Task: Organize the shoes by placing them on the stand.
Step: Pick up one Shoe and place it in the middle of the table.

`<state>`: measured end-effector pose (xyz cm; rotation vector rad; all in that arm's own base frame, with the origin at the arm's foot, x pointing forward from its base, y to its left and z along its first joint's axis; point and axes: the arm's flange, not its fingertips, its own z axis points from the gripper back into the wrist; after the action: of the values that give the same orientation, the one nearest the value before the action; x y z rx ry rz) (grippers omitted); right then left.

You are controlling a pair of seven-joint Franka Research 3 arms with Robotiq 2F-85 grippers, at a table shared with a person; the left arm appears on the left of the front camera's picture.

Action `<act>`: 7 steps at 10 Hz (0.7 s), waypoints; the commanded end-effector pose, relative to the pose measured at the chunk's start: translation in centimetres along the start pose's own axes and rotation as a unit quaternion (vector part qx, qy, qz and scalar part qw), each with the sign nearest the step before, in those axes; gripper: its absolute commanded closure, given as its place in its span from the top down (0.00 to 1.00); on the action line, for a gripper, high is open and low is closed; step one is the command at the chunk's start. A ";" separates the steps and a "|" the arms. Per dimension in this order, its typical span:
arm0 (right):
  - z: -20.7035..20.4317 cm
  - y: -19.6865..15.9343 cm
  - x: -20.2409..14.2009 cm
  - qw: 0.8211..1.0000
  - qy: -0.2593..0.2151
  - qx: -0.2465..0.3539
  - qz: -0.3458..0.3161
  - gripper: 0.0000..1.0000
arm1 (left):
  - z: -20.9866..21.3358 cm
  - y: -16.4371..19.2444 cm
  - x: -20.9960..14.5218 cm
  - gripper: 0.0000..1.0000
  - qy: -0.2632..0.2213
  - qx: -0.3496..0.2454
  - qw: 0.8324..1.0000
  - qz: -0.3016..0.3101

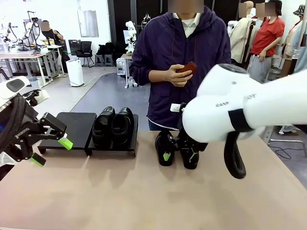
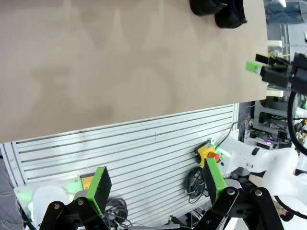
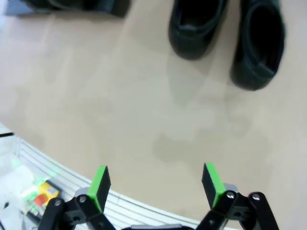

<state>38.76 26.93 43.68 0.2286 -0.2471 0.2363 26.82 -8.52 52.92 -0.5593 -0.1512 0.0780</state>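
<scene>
Two glossy black shoes (image 1: 113, 125) sit side by side on the right panel of the black stand (image 1: 74, 125); its left panel is bare. Two more shoes (image 1: 159, 142) stand on the table in front of the person, also seen in the right wrist view (image 3: 196, 24) (image 3: 259, 43). My right gripper (image 1: 180, 156) hangs open on the near side of that pair, nothing between its green pads (image 3: 101, 184). My left gripper (image 1: 52, 151) is open at the table's left, near the stand's bare panel, and looks down past the table's near edge (image 2: 158, 184).
The person at the far side holds a small dark-red object (image 1: 187, 68) in one hand. My right arm's white body (image 1: 249, 108) covers much of the view above the table's right side. The tan table (image 1: 144, 196) is bare across the near half. A slatted white panel (image 2: 144, 148) lies below its edge.
</scene>
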 end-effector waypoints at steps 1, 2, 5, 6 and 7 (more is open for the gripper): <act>-0.1 2.9 8.4 0.994 0.069 -0.065 -0.058 1.00 | -0.1 0.4 -0.2 1.00 0.002 -0.006 1.000 -0.002; -0.4 3.6 10.9 0.987 0.099 -0.093 -0.091 1.00 | -0.1 0.4 -0.2 1.00 0.002 -0.006 1.000 -0.002; -3.2 4.5 16.6 0.977 0.102 -0.110 -0.154 1.00 | -0.1 0.4 -0.2 1.00 0.002 -0.006 1.000 -0.002; -4.3 4.2 17.3 0.979 0.100 -0.103 -0.145 1.00 | -0.1 0.4 -0.2 1.00 0.002 -0.006 1.000 -0.002; -5.4 3.5 17.7 0.979 0.099 -0.098 -0.149 1.00 | -0.1 0.4 -0.2 1.00 0.002 -0.006 1.000 -0.002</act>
<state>54.62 35.16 44.03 0.0412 -0.0152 -0.0445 26.82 -8.52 52.92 -0.5594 -0.1512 0.0781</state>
